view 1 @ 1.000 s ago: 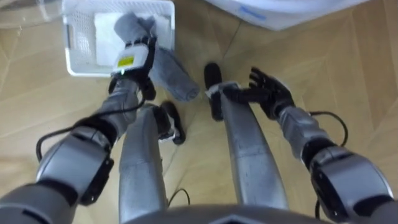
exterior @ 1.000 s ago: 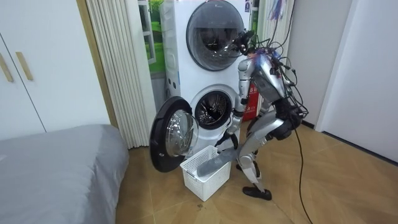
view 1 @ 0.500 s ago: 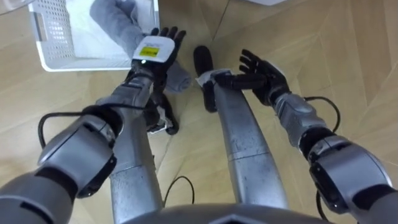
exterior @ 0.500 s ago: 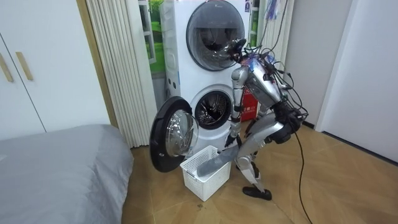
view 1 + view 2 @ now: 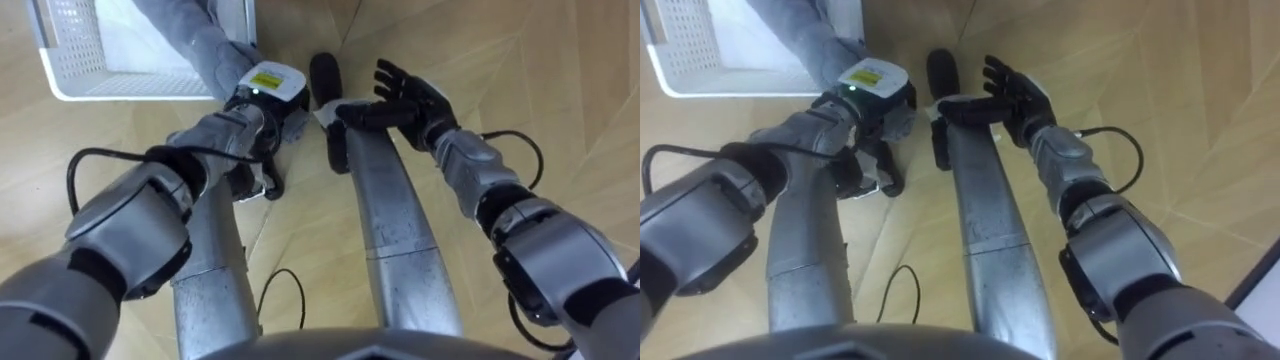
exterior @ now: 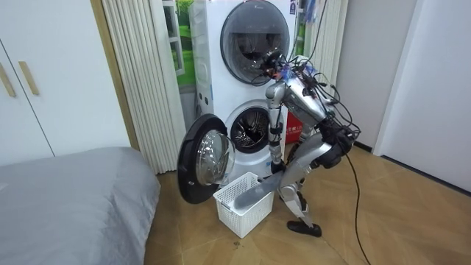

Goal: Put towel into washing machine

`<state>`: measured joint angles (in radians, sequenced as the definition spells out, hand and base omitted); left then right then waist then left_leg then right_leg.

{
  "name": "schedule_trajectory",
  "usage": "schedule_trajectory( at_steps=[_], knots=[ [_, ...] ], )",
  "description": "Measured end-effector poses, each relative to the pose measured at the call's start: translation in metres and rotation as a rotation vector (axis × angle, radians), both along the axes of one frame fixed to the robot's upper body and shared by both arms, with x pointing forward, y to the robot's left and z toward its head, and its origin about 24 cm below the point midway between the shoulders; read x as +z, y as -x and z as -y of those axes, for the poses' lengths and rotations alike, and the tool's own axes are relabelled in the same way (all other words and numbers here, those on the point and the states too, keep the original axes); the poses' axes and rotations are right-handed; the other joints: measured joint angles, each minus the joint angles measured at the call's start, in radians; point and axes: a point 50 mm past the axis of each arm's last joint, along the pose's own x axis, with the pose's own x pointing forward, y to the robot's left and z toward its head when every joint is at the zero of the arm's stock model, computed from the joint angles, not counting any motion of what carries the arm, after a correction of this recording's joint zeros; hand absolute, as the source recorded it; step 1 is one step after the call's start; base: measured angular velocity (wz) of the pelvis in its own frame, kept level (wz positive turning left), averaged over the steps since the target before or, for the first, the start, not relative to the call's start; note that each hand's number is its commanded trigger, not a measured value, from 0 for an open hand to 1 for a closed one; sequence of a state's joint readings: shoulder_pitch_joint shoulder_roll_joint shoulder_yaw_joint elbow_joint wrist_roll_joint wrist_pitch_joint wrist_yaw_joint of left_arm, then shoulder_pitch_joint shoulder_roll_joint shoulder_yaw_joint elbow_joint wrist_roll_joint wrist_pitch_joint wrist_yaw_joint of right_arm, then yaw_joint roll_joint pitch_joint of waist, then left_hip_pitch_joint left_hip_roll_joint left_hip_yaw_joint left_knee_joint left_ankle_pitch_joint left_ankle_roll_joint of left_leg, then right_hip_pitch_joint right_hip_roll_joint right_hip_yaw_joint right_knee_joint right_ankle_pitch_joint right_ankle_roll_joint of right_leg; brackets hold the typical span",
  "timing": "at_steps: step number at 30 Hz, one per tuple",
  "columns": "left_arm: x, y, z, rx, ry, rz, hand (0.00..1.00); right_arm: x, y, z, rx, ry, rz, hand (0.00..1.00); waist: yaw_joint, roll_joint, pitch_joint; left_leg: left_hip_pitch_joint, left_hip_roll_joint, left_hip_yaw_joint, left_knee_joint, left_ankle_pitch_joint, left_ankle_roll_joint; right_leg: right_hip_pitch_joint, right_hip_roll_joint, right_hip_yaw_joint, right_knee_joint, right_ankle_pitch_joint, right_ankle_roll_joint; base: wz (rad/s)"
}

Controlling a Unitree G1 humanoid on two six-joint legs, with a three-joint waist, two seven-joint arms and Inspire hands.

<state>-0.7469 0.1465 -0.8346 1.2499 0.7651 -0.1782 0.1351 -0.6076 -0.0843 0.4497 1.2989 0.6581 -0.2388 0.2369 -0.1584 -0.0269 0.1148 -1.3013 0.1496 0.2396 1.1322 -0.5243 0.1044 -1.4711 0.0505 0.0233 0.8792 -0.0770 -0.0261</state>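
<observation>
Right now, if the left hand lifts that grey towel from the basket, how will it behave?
Likely floppy: the towel drapes over the basket rim, so it should sag and trail. Probably light, but the basket looks light too and may get dragged.

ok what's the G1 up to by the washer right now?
It stands bent over the white basket in front of the washing machine, whose door is open. Its left hand is down at the grey towel draped over the basket's rim; the right hand hangs open, empty. Towel not yet loaded.
</observation>
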Motion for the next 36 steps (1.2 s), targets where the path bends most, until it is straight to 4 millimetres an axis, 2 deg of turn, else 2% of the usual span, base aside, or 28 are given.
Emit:
schedule_trajectory(
  at_steps=[5,12,19,20,22,24,26,29,31,34,36],
  knots=[
    [-0.007,0.006,0.001,-0.017,-0.031,-0.06,1.0,-0.003,0.002,-0.002,0.011,0.035,-0.011,0.0,-0.001,-0.002,-0.0015,0.036,-0.01,0.011,-0.04,0.005,0.007,0.032,-0.012,-0.005,-0.029,0.0,0.001,-0.02],
    [-0.027,0.024,-0.004,-0.002,-0.034,-0.152,1.0,-0.013,0.011,0.009,-0.046,0.024,-0.072,0.0,-0.004,-0.006,-0.004,0.176,-0.037,0.016,-0.128,0.028,0.017,0.171,-0.036,-0.01,-0.094,0.003,0.014,0.06],
    [-0.042,0.042,-0.005,0.037,0.026,-0.192,1.0,-0.037,0.039,0.017,-0.074,-0.001,-0.169,0.0,0.003,-0.007,-0.0056,0.356,-0.057,0.025,-0.229,0.049,0.024,0.347,-0.056,-0.032,-0.173,0.011,0.021,0.02],
    [-0.043,0.044,-0.007,0.047,0.039,-0.188,1.0,-0.041,0.043,0.021,-0.08,0.004,-0.195,0.0,0.004,-0.006,-0.006,0.384,-0.058,0.029,-0.238,0.05,0.025,0.372,-0.065,-0.052,-0.175,0.011,0.02,-0.04],
    [-0.042,0.043,-0.011,0.08,0.08,-0.179,1.0,-0.044,0.048,0.029,-0.088,0.02,-0.219,0.0,0.015,-0.006,-0.0063,0.42,-0.058,0.032,-0.251,0.054,0.025,0.409,-0.068,-0.057,-0.19,0.013,0.016,-0.04],
    [-0.039,0.04,-0.014,0.129,0.133,-0.146,1.0,-0.046,0.053,0.042,-0.094,0.055,-0.229,0.0,0.032,-0.006,-0.0069,0.467,-0.06,0.035,-0.267,0.059,0.026,0.456,-0.078,-0.082,-0.204,0.018,0.01,0.04],
    [-0.036,0.037,-0.018,0.173,0.171,-0.123,1.0,-0.046,0.053,0.045,-0.086,0.071,-0.231,0.0,0.028,-0.006,-0.0069,0.495,-0.059,0.032,-0.274,0.062,0.027,0.49,-0.087,-0.104,-0.213,0.022,0.003,0.09],
    [-0.028,0.031,-0.02,0.221,0.258,-0.059,1.0,-0.045,0.052,0.048,-0.083,0.081,-0.223,0.0,0.029,-0.004,-0.0082,0.526,-0.059,0.028,-0.281,0.07,0.026,0.529,-0.094,-0.116,-0.227,0.028,-0.006,0.11],
    [-0.019,0.026,-0.018,0.262,0.366,-0.009,1.0,-0.043,0.05,0.047,-0.073,0.085,-0.215,0.0,0.034,0.003,-0.0124,0.534,-0.059,0.028,-0.284,0.078,0.024,0.541,-0.098,-0.124,-0.233,0.034,-0.015,0.04],
    [-0.01,0.021,-0.013,0.313,0.495,0.005,1.0,-0.042,0.048,0.047,-0.06,0.091,-0.208,0.0,0.044,0.004,-0.0133,0.542,-0.062,0.028,-0.293,0.088,0.02,0.55,-0.099,-0.125,-0.242,0.041,-0.019,0.01],
    [-0.001,0.016,-0.005,0.387,0.68,-0.026,1.0,-0.042,0.049,0.045,-0.034,0.115,-0.205,0.0,0.055,0.007,-0.0147,0.546,-0.064,0.021,-0.305,0.099,0.012,0.559,-0.104,-0.139,-0.255,0.047,-0.028,0.08]
  ],
)
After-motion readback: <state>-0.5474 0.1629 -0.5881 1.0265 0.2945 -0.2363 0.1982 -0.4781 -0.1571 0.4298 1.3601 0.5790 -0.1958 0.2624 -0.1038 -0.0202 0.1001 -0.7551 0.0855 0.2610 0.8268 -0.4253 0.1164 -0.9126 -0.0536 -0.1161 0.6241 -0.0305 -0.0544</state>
